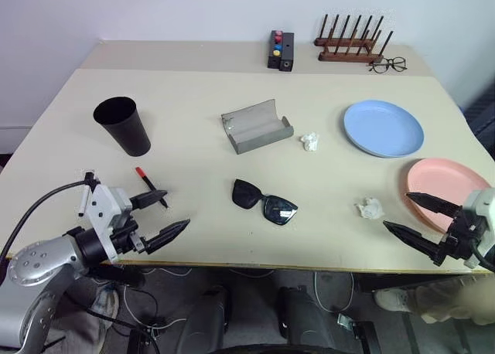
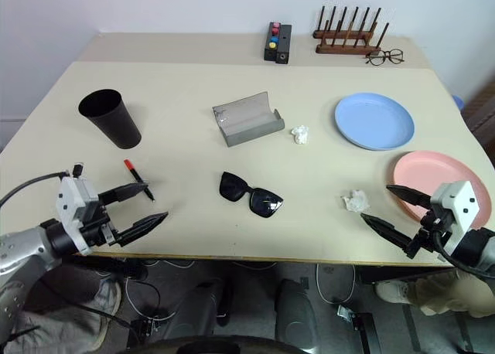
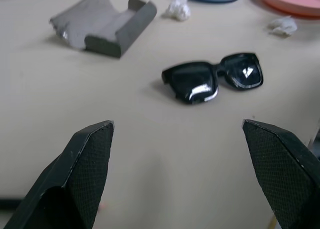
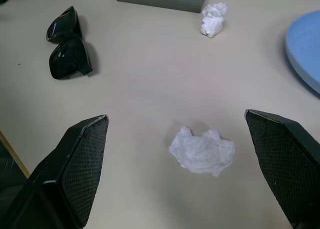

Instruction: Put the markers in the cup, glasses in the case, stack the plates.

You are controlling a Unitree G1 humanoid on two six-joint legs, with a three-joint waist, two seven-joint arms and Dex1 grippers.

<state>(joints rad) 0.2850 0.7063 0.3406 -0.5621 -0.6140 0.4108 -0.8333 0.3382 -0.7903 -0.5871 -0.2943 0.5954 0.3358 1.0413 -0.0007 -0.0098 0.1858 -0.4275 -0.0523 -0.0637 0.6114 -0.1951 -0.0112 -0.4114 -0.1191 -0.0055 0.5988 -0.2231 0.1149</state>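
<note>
Jaws wide over beige table (image 1: pixel 201 215), white wall (image 1: pixel 155 6) behind.

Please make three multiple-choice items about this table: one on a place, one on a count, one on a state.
1. Where do the sunglasses lie?
A. inside the case
B. on the table, in front of the case
C. on the blue plate

2. How many crumpled paper balls are on the table?
A. one
B. two
C. four

3. What is the state of the case?
A. open and empty
B. closed
C. open, holding a marker

Answers: 1 B, they rest on the bare table nearer the robot than the case. 2 B, one lies beside the case, one near the pink plate. 3 A, its lid stands up and the lining is bare.
</note>
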